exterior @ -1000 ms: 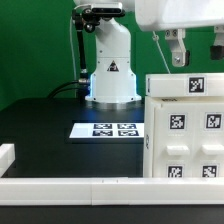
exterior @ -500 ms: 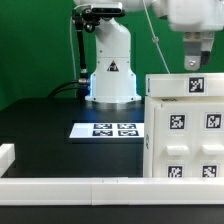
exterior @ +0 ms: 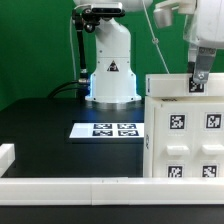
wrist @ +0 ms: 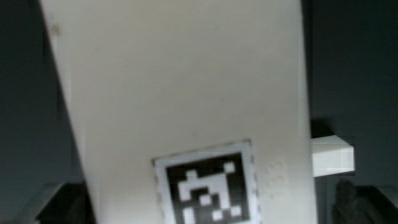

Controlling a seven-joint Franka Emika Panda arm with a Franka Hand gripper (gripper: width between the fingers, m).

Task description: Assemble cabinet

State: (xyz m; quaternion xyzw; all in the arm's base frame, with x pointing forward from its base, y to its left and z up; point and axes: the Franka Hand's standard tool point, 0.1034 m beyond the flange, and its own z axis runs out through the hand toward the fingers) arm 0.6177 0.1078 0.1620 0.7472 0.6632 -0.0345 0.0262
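Note:
The cabinet [exterior: 185,140] is a large white box with several black-and-white tags, standing at the exterior view's right on the black table. My gripper [exterior: 201,80] hangs just above its top right edge, fingertips down at the tagged top slab. In the wrist view a long white panel of the cabinet [wrist: 178,90] with one tag fills the frame. My gripper [wrist: 210,205] straddles this panel, a dark finger [wrist: 71,203] on either side. The jaws stand apart and hold nothing.
The marker board [exterior: 108,130] lies flat on the table to the exterior view's left of the cabinet. The arm's white base [exterior: 110,65] stands behind it. Low white border rails [exterior: 70,187] run along the front and left edges.
My gripper has come down a little over the cabinet's top right edge.

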